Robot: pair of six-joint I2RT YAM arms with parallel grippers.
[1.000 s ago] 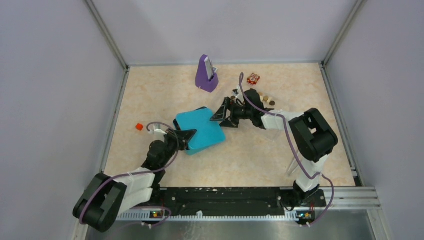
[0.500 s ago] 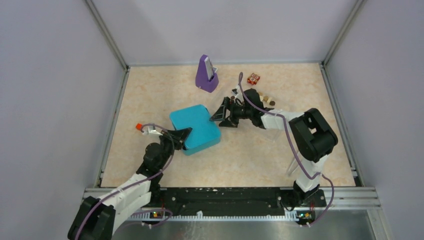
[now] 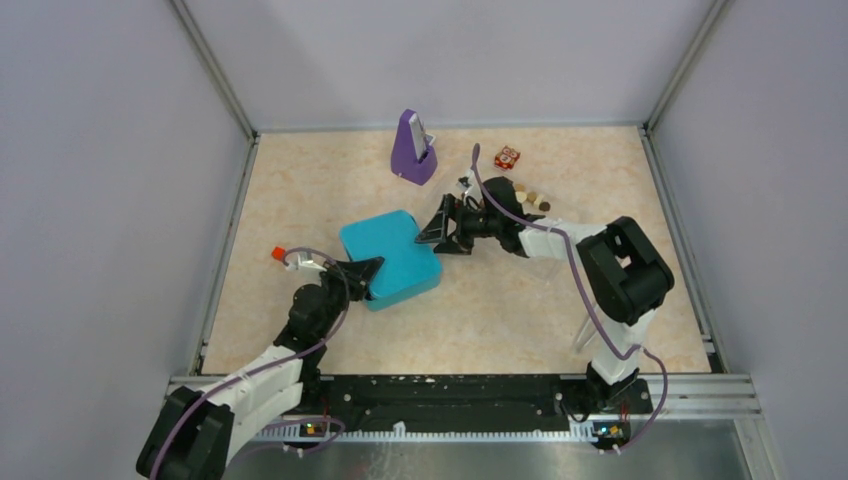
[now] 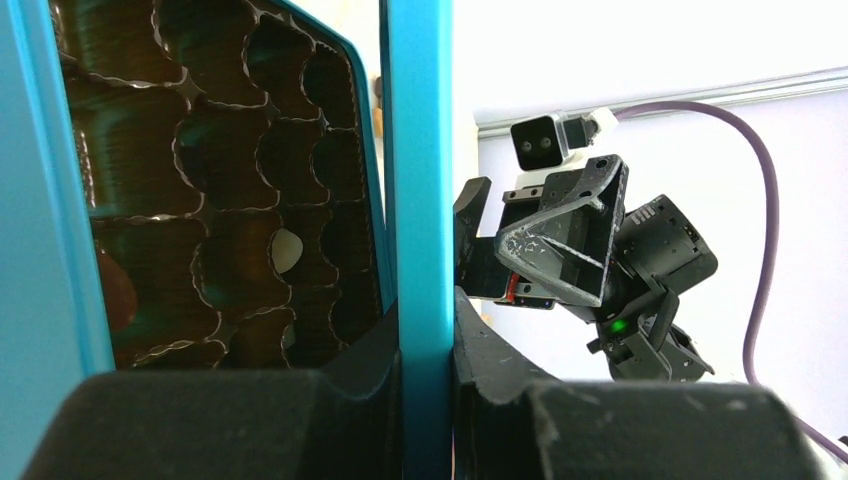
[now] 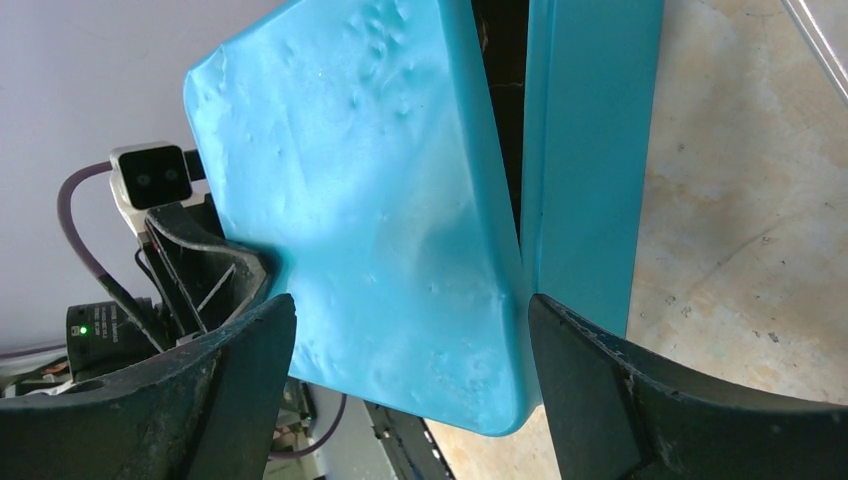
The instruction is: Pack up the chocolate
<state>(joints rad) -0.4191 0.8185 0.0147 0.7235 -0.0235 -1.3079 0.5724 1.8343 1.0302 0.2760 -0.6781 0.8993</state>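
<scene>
Loose chocolate (image 3: 533, 198) lines up diagonally, upper right, near the right claw — left claw (image 4: 425, 335) pinches the teal box (image 3: 390, 250) rim; right claw (image 5: 405, 330) spread.

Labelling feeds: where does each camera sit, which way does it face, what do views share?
Top external: above, behind the bases, looking down at the table; both arms show.
Left wrist: looks along the left gripper, shut on the teal box.
Right wrist: looks past the open right gripper at that box.
Shared: all show the box; each wrist sees the other arm.
</scene>
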